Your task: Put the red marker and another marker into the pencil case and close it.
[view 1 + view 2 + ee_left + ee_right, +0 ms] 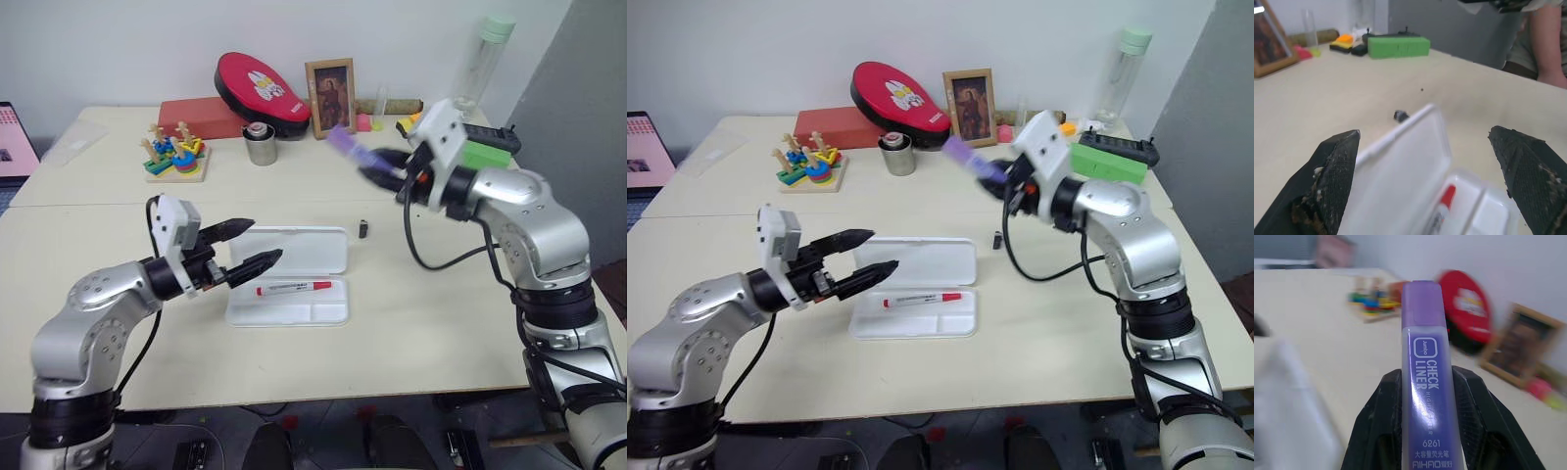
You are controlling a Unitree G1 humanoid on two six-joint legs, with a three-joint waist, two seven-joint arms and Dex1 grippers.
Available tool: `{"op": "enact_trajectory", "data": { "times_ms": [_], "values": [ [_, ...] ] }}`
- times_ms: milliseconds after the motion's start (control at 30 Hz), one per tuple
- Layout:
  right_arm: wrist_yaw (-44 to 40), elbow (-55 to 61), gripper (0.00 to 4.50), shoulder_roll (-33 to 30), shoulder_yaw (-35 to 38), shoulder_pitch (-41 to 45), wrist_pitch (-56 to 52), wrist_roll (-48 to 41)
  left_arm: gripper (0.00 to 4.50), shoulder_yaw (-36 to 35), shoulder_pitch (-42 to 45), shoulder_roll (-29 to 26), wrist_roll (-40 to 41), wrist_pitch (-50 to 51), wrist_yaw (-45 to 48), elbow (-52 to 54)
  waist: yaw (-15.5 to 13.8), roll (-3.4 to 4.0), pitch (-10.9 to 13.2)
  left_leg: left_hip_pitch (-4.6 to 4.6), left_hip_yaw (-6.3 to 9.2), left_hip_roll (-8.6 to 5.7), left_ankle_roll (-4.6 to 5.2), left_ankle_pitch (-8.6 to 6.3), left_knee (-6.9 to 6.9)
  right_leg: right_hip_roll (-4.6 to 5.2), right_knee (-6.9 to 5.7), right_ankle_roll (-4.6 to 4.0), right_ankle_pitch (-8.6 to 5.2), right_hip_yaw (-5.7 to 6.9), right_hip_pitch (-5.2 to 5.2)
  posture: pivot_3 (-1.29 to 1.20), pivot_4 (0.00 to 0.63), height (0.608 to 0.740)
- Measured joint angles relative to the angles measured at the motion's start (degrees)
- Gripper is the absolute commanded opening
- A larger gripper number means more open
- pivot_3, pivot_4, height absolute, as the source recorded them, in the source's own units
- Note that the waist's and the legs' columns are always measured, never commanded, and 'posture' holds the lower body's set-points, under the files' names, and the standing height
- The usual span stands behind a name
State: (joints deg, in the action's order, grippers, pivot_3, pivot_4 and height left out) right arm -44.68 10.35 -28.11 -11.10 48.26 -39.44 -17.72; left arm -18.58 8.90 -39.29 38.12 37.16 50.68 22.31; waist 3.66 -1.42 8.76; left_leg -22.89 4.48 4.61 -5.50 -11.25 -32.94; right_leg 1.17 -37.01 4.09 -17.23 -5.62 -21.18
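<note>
My right tool [390, 168] is raised above the bench [441, 313], clamped on the purple marker [345, 144]; in the right wrist view the two fingers [1376, 426] press against either side of the marker's barrel, the cap end pointing away from the wrist, label reading "CHECK LINER". The marker hangs clear of the surface, up beyond the far right corner of the pencil case [294, 250]. The case lies open on the near half of the bench, lid folded back flat on the far side, tray toward me. The red marker [294, 288] rests inside the tray, lengthwise, red cap toward my right. My left tool [257, 245] hovers at the case's left end, fingers [1332, 171] spread wide apart, nothing between them, tips over the left edge of the open lid and tray. A tiny black object [363, 229] sits on the bench just beyond the case's right end. Along the far side: a small metal cup [261, 145], a wooden stacking toy [176, 154] with coloured rings, a red box [201, 117], a red oval pouch [260, 90] with cartoon print leaning up, a framed picture [330, 96], a green block [485, 155], a clear bottle [482, 59] with pale green cap. A person's arm [1547, 44] shows beyond the bench in the left wrist view.
</note>
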Motion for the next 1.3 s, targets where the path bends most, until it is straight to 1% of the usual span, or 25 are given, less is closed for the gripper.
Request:
{"op": "enact_trajectory", "data": {
  "times_ms": [100,167,267,400,467,500,567,833,1133,1200,1233,1300],
  "values": [
    [-3.53,0.58,1.09,0.34,-5.71,0.47,-1.26,0.42,4.5,-4.84,-8.29,-2.51,-0.04,-0.34,0.08,2.28,-0.27,0.0,0.0,0.05,-0.03,0.0,-0.01,0.0,-0.04,0.01,0.01,0.03,0.0,-0.02,0.0,0.0,0.15,0.74],
    [-4.73,0.37,1.09,1.69,-9.48,0.75,-1.55,1.17,4.5,-7.11,-13.33,-2.77,-0.64,-0.59,-0.01,2.7,-0.57,-0.04,-0.01,0.03,-0.02,0.02,-0.03,0.03,-0.04,0.0,-0.03,0.04,0.0,0.01,-0.1,0.0,0.15,0.74],
    [-5.22,0.2,1.09,4.19,-13.49,0.77,-1.55,2.09,4.5,-9.04,-17.01,-2.75,-0.59,-1.18,-0.1,3.19,-0.81,-0.07,-0.01,0.05,-0.02,0.05,-0.03,0.03,-0.06,-0.01,-0.04,0.03,-0.01,0.02,-0.25,0.0,0.15,0.74],
    [-4.12,-4.42,1.09,8.84,-20.26,1.48,0.21,7.43,4.5,-14.71,-23.77,-2.05,-0.57,-3.11,-0.17,4.5,-0.56,-0.19,-0.09,0.07,-0.06,0.05,-0.05,0.02,-0.06,0.0,-0.01,0.01,0.0,0.0,-0.26,0.0,0.15,0.74],
    [-3.86,-6.1,1.09,9.97,-22.31,1.46,0.92,8.83,4.5,-15.48,-25.23,-1.79,-0.48,-3.49,-0.2,4.62,-0.68,-0.19,-0.08,0.04,-0.06,0.05,-0.05,0.02,-0.05,0.0,-0.03,0.01,-0.01,0.01,-0.26,0.0,0.15,0.74],
    [-3.64,-8.03,1.09,11.94,-24.33,1.11,1.55,10.25,4.5,-16.09,-26.52,-1.44,-0.08,-3.73,-0.42,5.55,-0.93,-0.19,-0.08,0.03,-0.05,0.05,-0.05,0.02,-0.04,0.0,-0.03,-0.01,-0.01,0.03,-0.3,0.0,0.15,0.74],
    [-3.0,-9.19,1.09,13.45,-25.16,0.58,2.8,12.1,4.5,-16.8,-28.3,-1.25,0.14,-3.87,-0.67,6.99,-1.12,-0.24,-0.11,0.06,-0.07,0.05,-0.06,0.01,-0.03,0.01,-0.01,-0.01,-0.02,0.02,-0.29,0.0,0.15,0.74],
    [-3.58,-12.88,1.09,14.87,-28.08,-2.22,4.64,14.91,4.5,-16.8,-29.37,-0.83,1.14,-3.83,-1.99,8.69,-1.13,-0.24,-0.11,0.07,-0.06,0.06,-0.06,0.02,-0.04,0.0,-0.03,-0.01,-0.02,0.03,-0.29,0.0,0.15,0.74],
    [-3.64,-15.91,1.09,16.8,-28.75,-3.81,6.34,18.75,4.5,-15.86,-27.25,-1.19,2.01,-3.44,-3.87,8.92,-1.14,-0.24,-0.11,0.06,-0.06,0.06,-0.06,0.01,-0.03,0.0,-0.03,-0.02,-0.02,0.03,-0.29,0.0,0.15,0.74],
    [-3.77,-16.1,1.79,17.12,-28.74,-3.83,6.43,18.93,4.5,-15.32,-26.9,-1.44,2.02,-3.4,-3.95,8.93,-1.03,-0.25,-0.11,0.07,-0.06,0.06,-0.06,0.01,-0.03,0.0,-0.03,-0.01,-0.02,0.03,-0.27,0.0,0.15,0.74],
    [-3.81,-16.1,1.89,17.14,-28.73,-3.86,6.44,19.06,4.5,-15.3,-26.78,-1.55,2.02,-3.39,-3.98,8.93,-0.97,-0.24,-0.11,0.07,-0.06,0.06,-0.06,0.01,-0.03,0.0,-0.04,-0.02,-0.02,0.03,-0.27,0.0,0.15,0.74],
    [-3.8,-16.11,2.32,17.26,-28.44,-3.93,6.44,19.45,4.5,-15.12,-26.39,-1.77,2.02,-3.36,-4.1,8.93,-0.98,-0.24,-0.11,0.07,-0.06,0.06,-0.06,0.01,-0.03,0.0,-0.04,-0.02,-0.02,0.03,-0.27,0.0,0.15,0.74]
  ]
}}
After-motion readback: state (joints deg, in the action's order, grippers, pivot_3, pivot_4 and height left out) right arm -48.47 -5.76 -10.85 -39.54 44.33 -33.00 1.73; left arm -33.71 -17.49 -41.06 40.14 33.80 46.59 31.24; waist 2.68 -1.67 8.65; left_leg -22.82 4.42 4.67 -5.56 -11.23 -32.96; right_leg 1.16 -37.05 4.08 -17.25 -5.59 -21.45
